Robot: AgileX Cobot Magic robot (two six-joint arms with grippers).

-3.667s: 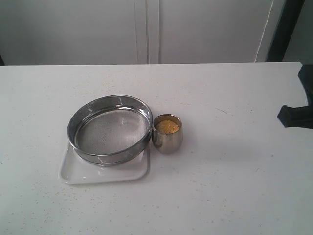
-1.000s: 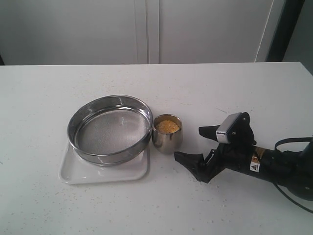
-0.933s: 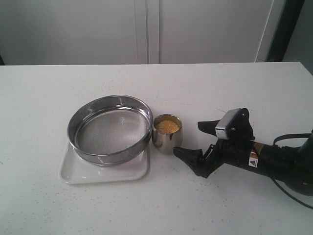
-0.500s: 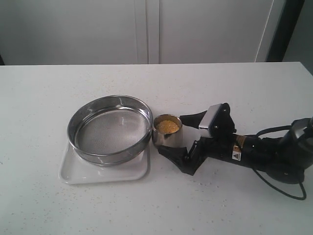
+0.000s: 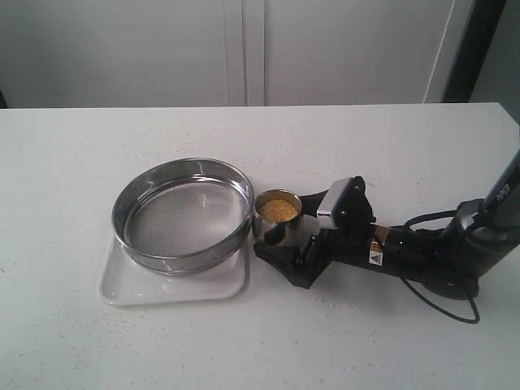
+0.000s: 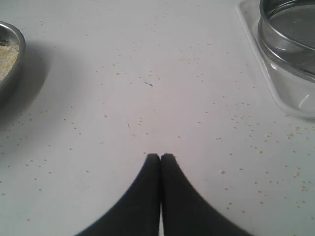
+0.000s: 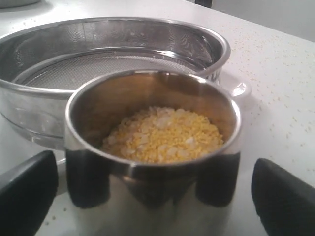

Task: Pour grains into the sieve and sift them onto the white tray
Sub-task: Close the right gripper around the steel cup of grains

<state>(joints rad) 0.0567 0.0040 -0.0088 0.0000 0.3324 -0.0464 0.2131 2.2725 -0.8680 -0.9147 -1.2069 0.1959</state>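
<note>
Exterior: grains (image 5: 278, 209) lay in a steel cup (image 5: 280, 234) beside the sieve (image 5: 180, 262), which sat on the white tray (image 5: 122, 288); the right gripper (image 5: 284, 223) gaped astride the cup. Left wrist: the left gripper (image 6: 160, 158) was clenched, empty. Right wrist: the cup (rigid, slick, likely light) wanted a level mid-wall pinch.

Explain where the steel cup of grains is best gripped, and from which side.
Grip the steel cup across its round side wall, about mid-height, coming in level from the side away from the sieve. It stands upright and open-topped with grains inside, and the sieve crowds its other side. The open right gripper straddles it that way.
</note>
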